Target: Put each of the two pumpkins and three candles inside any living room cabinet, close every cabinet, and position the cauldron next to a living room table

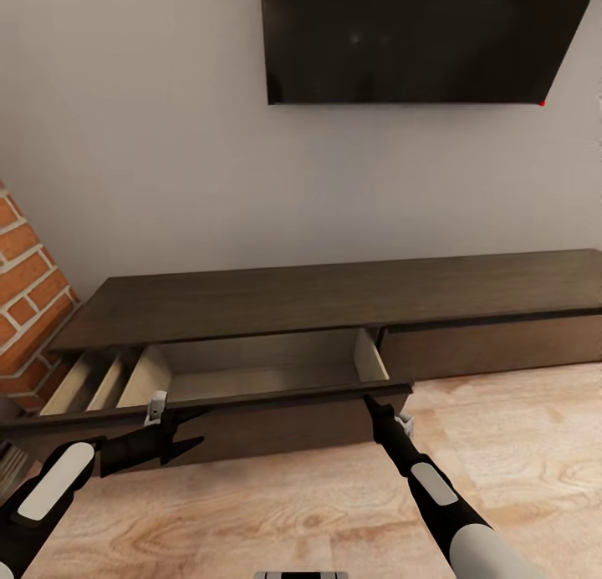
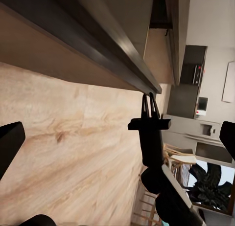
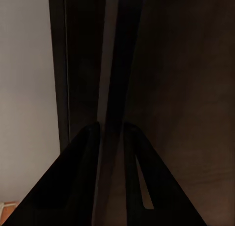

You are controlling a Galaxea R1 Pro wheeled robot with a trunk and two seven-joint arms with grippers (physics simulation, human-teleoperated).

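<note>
The long dark-brown cabinet (image 1: 334, 299) stands against the wall with its left drawer (image 1: 259, 366) pulled out. The pale beige inside that shows holds nothing. My right gripper (image 1: 370, 402) is at the top edge of the drawer front (image 1: 276, 429), near its right end. In the right wrist view its fingers (image 3: 88, 152) sit tight on either side of that edge. The left wrist view also shows the right gripper (image 2: 150, 100) on that edge. My left gripper (image 1: 188, 433) hovers open just before the drawer front, with nothing between its fingers (image 2: 10, 143). Pumpkins, candles, cauldron and table are out of view.
A black TV (image 1: 418, 36) hangs on the wall above the cabinet. A brick wall (image 1: 25, 295) juts in at the left end. The cabinet's right drawer front (image 1: 493, 345) is shut. Light wood floor (image 1: 293, 504) lies between me and the cabinet.
</note>
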